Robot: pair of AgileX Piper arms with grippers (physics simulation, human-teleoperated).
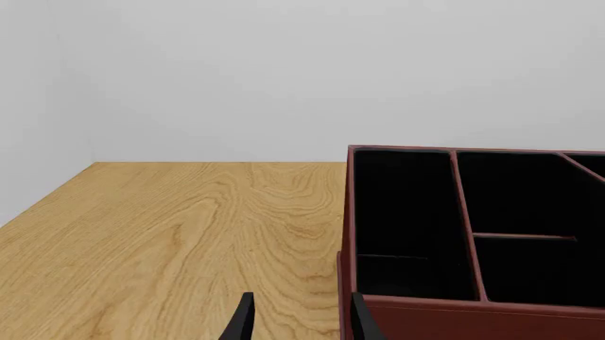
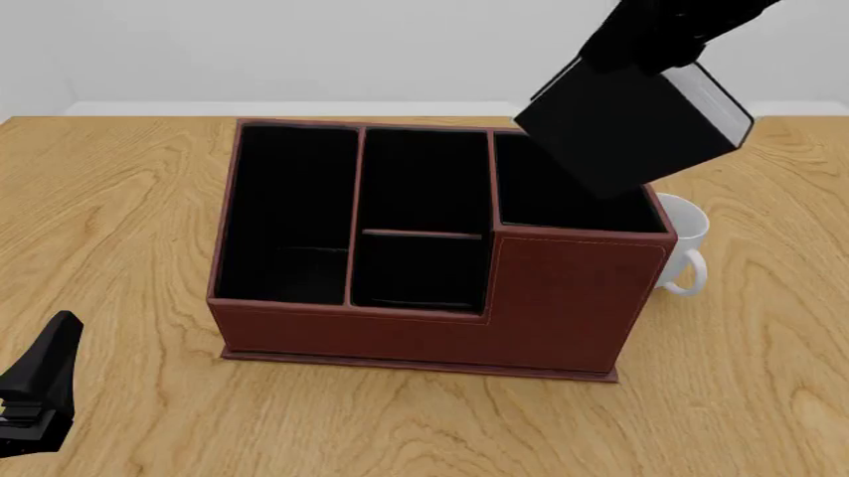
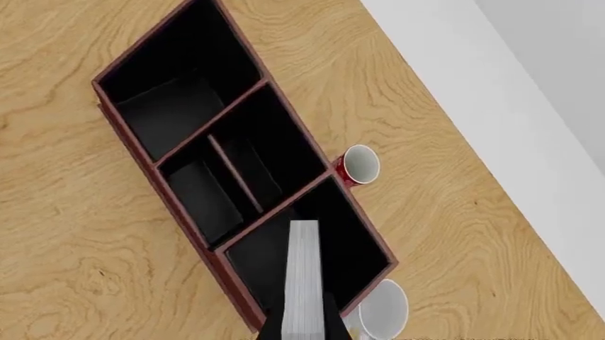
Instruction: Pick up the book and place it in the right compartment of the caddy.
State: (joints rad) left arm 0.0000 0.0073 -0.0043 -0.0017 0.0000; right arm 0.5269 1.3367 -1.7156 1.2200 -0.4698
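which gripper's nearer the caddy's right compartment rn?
Right. The right gripper holds the book tilted just above the right compartment. The left gripper sits low by the table's near-left, off the caddy.

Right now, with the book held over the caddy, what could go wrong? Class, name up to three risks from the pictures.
1. The book hangs tilted above the right compartment; lowered like this, a corner may catch the wall of the caddy.
2. The right gripper seems to hold only one end, so the book could slip.
3. A white mug stands close beside the caddy; a miss to that side may knock it.
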